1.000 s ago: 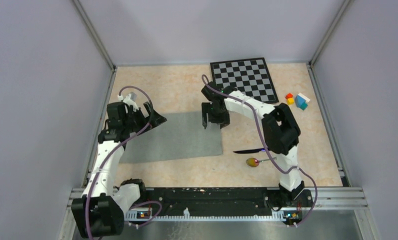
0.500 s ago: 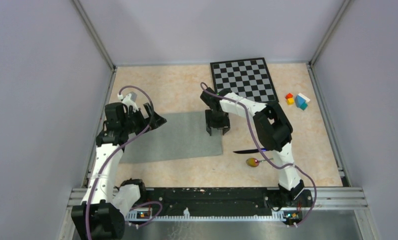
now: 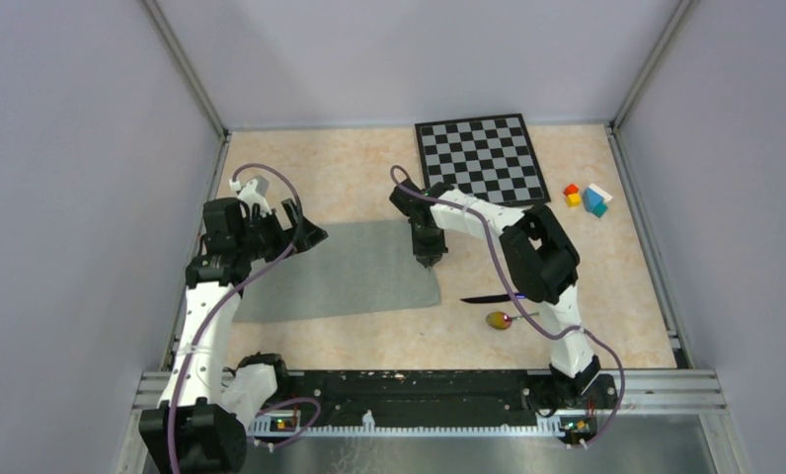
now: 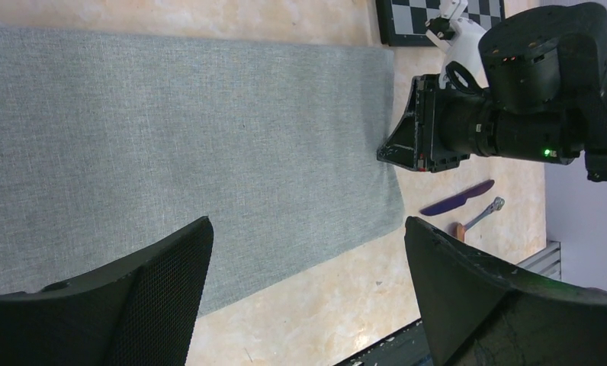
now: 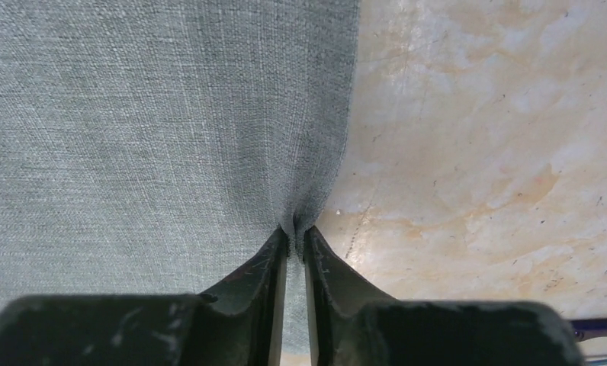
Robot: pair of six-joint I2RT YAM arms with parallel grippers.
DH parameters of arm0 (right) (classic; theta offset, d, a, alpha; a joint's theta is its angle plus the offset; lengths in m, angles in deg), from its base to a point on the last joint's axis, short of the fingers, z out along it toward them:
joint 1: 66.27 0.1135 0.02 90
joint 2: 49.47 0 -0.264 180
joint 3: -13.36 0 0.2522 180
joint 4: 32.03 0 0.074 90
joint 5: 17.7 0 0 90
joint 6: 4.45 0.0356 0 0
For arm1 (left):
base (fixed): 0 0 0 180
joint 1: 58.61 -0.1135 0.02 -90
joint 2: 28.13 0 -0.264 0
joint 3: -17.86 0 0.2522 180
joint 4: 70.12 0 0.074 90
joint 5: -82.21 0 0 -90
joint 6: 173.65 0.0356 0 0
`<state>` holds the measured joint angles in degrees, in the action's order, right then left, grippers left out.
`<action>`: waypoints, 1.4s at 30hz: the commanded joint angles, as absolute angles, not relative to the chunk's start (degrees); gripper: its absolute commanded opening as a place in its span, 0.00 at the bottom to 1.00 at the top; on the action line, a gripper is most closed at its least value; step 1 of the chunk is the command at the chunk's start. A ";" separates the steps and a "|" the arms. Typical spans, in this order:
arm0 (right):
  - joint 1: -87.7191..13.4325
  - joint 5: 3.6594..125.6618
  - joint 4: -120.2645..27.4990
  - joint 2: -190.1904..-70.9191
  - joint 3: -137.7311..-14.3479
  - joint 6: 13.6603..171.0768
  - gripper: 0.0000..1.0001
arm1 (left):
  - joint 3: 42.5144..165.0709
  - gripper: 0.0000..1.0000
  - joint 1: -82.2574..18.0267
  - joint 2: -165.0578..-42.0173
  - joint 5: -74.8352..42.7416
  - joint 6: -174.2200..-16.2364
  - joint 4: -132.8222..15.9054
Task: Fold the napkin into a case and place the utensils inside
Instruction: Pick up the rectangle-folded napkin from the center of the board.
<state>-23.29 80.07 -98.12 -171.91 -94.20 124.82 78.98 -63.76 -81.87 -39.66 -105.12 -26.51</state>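
Note:
The grey-green napkin lies flat on the table as a wide rectangle. My right gripper is down at its right edge, about midway along it. In the right wrist view the right gripper is shut on a small puckered fold of the napkin. My left gripper hangs open above the napkin's far left corner; in the left wrist view the left gripper has the napkin below it, untouched. The dark knife and the spoon lie on the table right of the napkin.
A black-and-white chessboard lies at the back centre right. Small coloured blocks sit near the right wall. Grey walls close in the table, and a black rail runs along the near edge.
My right gripper came down onto the napkin's right edge and its jaws closed on the cloth. The left arm has barely moved and stays open.

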 commanded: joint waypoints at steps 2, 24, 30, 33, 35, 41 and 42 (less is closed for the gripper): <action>-21.27 85.56 -93.17 -179.05 -92.82 124.96 0.00 | 82.14 0.99 -63.61 -80.62 -39.30 -104.20 -26.42; -19.10 85.41 -84.59 -149.23 -76.79 109.58 0.00 | 81.81 0.99 -63.60 -83.02 -39.96 -104.83 -28.09; -22.89 85.63 -84.13 -141.67 -69.75 109.30 0.00 | 81.48 0.99 -63.57 -83.45 -40.41 -105.22 -28.60; -25.22 87.33 -85.34 -137.37 -66.46 107.74 0.00 | 81.31 0.99 -63.58 -83.87 -41.16 -105.59 -28.89; -27.47 88.32 -86.49 -134.39 -64.47 106.93 0.00 | 81.01 0.99 -63.55 -83.97 -41.27 -105.66 -29.21; -34.04 92.72 -90.82 -127.21 -61.95 103.94 0.00 | 79.72 0.99 -63.61 -84.45 -42.32 -106.31 -30.78; -34.47 93.68 -91.74 -126.83 -62.60 103.33 0.00 | 79.55 0.99 -63.59 -84.59 -42.41 -106.40 -30.98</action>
